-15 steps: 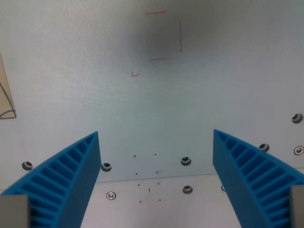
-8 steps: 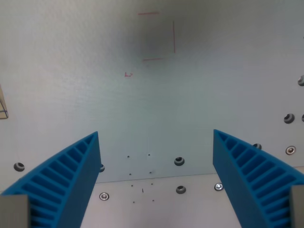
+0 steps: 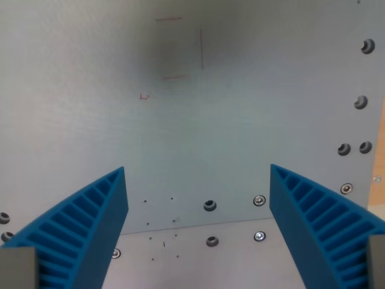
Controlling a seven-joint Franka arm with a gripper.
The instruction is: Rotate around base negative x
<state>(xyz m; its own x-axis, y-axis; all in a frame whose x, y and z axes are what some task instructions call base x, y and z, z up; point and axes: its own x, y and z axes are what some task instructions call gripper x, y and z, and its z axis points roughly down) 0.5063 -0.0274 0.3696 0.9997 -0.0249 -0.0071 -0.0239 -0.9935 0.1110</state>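
Note:
My gripper (image 3: 198, 198) is open and empty, its two blue ribbed fingers (image 3: 81, 232) standing wide apart at the bottom left and bottom right of the wrist view. Below it lies a flat pale grey plate (image 3: 240, 108). A thin red square outline (image 3: 180, 48) with a dim shadow inside it is drawn on the plate near the top centre. A small red mark (image 3: 144, 96) sits just below and left of it. Nothing is between the fingers.
A seam (image 3: 198, 224) crosses the plate between the fingers, with several screws and bolt heads (image 3: 210, 206) near it. More bolt heads (image 3: 360, 102) run up the wrist view's right side, by the plate's edge (image 3: 380, 132).
The whole scene has shifted toward the wrist view's left, so the camera has moved. The tan object at the left edge has left the view. More bolts show on the right. The fingers stay open.

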